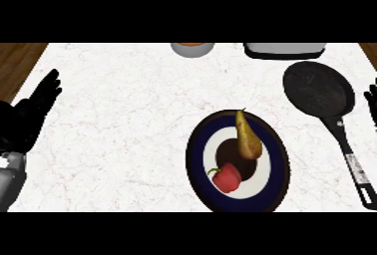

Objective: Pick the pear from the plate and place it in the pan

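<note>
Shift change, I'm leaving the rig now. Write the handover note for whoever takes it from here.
Left hand: open, resting at the view's left edge, holding nothing.
Right hand: only a sliver shows at the right edge; its state cannot be told.
Pear: lies on the plate, next to a red pepper.
Pan: right of the plate, nothing in it.
Done: nothing yet.
Left: grasp the pear, lift it, set it in the pan.
</note>
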Robot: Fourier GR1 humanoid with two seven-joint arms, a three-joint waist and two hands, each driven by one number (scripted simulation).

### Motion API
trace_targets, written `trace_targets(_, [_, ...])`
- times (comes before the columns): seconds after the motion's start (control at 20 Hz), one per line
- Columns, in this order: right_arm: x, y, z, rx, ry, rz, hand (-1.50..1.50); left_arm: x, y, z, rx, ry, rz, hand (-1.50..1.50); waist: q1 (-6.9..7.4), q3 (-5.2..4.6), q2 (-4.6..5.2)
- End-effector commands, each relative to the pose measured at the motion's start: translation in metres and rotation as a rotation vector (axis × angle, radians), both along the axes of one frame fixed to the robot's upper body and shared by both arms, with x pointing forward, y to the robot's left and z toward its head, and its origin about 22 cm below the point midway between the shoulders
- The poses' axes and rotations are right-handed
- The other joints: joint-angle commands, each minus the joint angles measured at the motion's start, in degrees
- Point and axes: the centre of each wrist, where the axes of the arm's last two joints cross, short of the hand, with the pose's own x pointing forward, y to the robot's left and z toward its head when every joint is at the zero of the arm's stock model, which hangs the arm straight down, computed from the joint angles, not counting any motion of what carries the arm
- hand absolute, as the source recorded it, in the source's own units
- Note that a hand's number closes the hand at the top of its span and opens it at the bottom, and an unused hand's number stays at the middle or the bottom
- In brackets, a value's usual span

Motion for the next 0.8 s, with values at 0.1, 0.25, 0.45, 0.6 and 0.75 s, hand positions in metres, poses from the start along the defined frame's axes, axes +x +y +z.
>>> trace_targets(0.1, [0.028,0.056,0.032,-0.009,-0.111,0.472,1.50,-0.008,-0.058,-0.016,-0.135,-0.086,-0.134,0.00,2.36,-1.22,0.46])
trace_targets(0.25, [0.033,0.108,0.065,-0.046,-0.226,0.878,1.50,-0.002,-0.099,-0.006,-0.266,-0.174,-0.264,0.00,5.44,-1.41,0.82])
trace_targets(0.45, [0.047,0.049,0.027,-0.178,-0.210,0.693,-1.50,-0.036,-0.123,-0.051,-0.350,-0.161,-0.218,0.00,0.43,-1.15,0.71])
trace_targets(0.6, [0.048,0.029,0.031,-0.273,-0.217,0.810,-1.50,-0.036,-0.131,-0.061,-0.357,-0.151,-0.208,0.00,-0.30,-1.17,0.64])
trace_targets(0.75, [0.046,0.016,0.038,-0.429,-0.242,0.784,-1.50,-0.051,-0.123,-0.068,-0.336,-0.158,-0.215,0.00,-0.46,-1.19,0.41])
